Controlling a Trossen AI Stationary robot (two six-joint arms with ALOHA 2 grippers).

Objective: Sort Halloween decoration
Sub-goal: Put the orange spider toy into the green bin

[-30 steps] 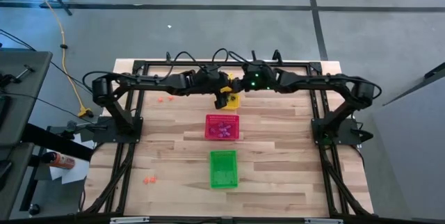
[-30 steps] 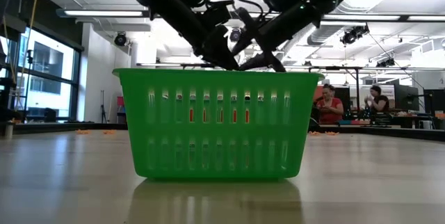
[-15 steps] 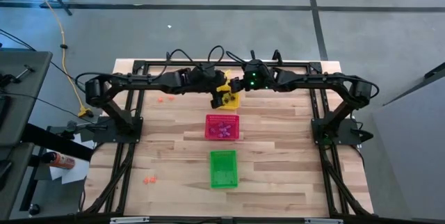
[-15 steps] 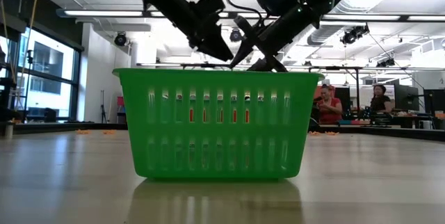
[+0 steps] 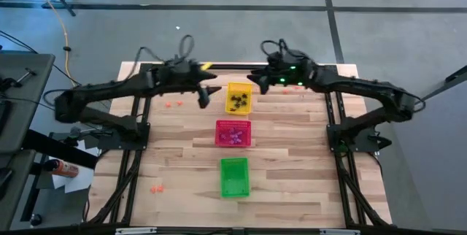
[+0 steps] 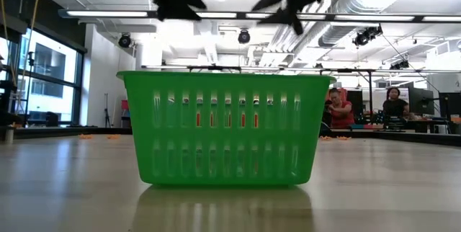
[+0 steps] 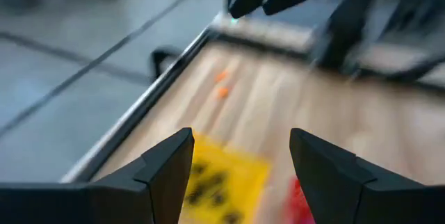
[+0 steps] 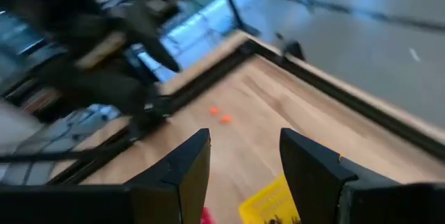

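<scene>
**A:** Three baskets stand in a row down the middle of your table. The yellow basket is at the end between the two arms, the red basket is next, and the green basket is at the other end, filling the low view.

**B:** And where are the trinkets?

**A:** You have black trinkets lying inside the yellow basket and purple-pink trinkets inside the red one. Orange trinkets lie loose on the wood, to the left of the yellow basket. A second orange group sits well apart, near the table's left edge beside the green basket. A few more orange bits lie under your right arm.

**B:** What are my grippers doing?

**A:** Your left gripper hangs above the table just left of the yellow basket. Its fingers are spread wide with nothing between them. Your right gripper hangs just beyond the yellow basket's upper right corner. Its fingers are also parted and empty. Neither gripper touches a basket or a trinket.

**B:** Anything behind the table?

**A:** Two people are in the room, far off to the right in the low view.
</scene>
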